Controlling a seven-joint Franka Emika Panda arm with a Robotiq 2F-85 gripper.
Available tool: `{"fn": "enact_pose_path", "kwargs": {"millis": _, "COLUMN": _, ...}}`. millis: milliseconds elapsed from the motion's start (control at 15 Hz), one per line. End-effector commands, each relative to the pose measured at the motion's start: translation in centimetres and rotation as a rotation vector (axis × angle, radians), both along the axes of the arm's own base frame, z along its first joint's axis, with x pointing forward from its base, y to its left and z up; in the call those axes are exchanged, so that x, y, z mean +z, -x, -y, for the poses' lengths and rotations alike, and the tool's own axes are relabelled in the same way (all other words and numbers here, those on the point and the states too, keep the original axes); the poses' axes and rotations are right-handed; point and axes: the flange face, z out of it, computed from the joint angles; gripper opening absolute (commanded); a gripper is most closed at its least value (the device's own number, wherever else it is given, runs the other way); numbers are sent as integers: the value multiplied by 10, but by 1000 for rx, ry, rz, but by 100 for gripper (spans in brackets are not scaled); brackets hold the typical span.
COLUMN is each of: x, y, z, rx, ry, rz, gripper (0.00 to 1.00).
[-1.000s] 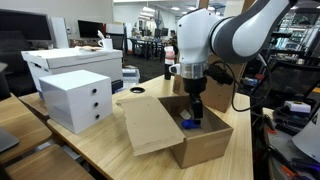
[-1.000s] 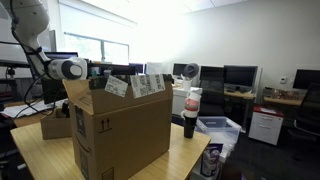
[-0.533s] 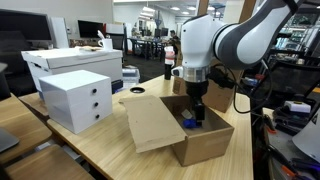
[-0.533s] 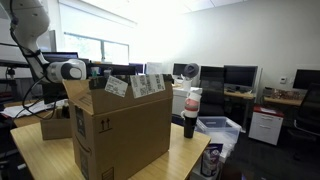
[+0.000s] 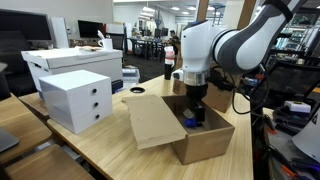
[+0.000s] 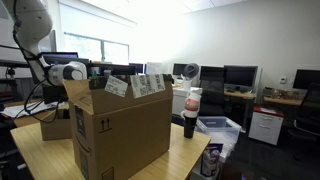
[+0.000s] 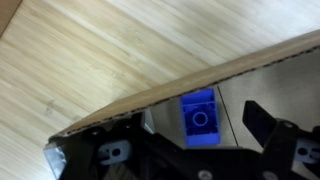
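An open cardboard box [image 5: 205,145] stands on the wooden table, with one flap [image 5: 150,120] folded out. A blue block [image 5: 187,124] lies on its floor. My gripper [image 5: 196,112] reaches down into the box from above, just over the block and apart from it. In the wrist view the blue block [image 7: 198,118] lies on the box floor between the two dark fingers [image 7: 264,124]. The gripper [image 7: 198,128] is open and holds nothing. The box wall [image 7: 170,88] cuts across that view. In an exterior view the box [image 6: 120,130] hides the gripper.
A white drawer unit [image 5: 76,100] and a larger white box [image 5: 70,62] stand on the table beside the cardboard box. A white and pink bottle [image 6: 190,112] stands close behind the box. Desks, monitors [image 6: 240,78] and a white cabinet [image 6: 265,125] fill the room beyond.
The arm has shifted slightly to the right over the box. The jaws stay open and the blue block has shifted slightly with the box.
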Motion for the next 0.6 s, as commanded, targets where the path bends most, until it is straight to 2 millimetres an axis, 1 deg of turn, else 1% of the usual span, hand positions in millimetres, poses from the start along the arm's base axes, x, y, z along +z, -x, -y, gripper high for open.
{"fn": "enact_pose_path", "kwargs": {"millis": 0, "x": -11, "y": 1, "z": 5, "rx": -7, "ry": 14, "rz": 16, "gripper": 100}}
{"fn": "enact_pose_path", "kwargs": {"millis": 267, "x": -16, "y": 1, "z": 5, "rx": -8, "ry": 17, "rz": 7, "gripper": 100}}
{"fn": "enact_pose_path", "kwargs": {"millis": 467, "x": -16, "y": 2, "z": 4, "rx": -6, "ry": 18, "rz": 9, "gripper": 100}}
{"fn": "enact_pose_path", "kwargs": {"millis": 533, "x": -16, "y": 2, "z": 4, "rx": -5, "ry": 19, "rz": 10, "gripper": 75}}
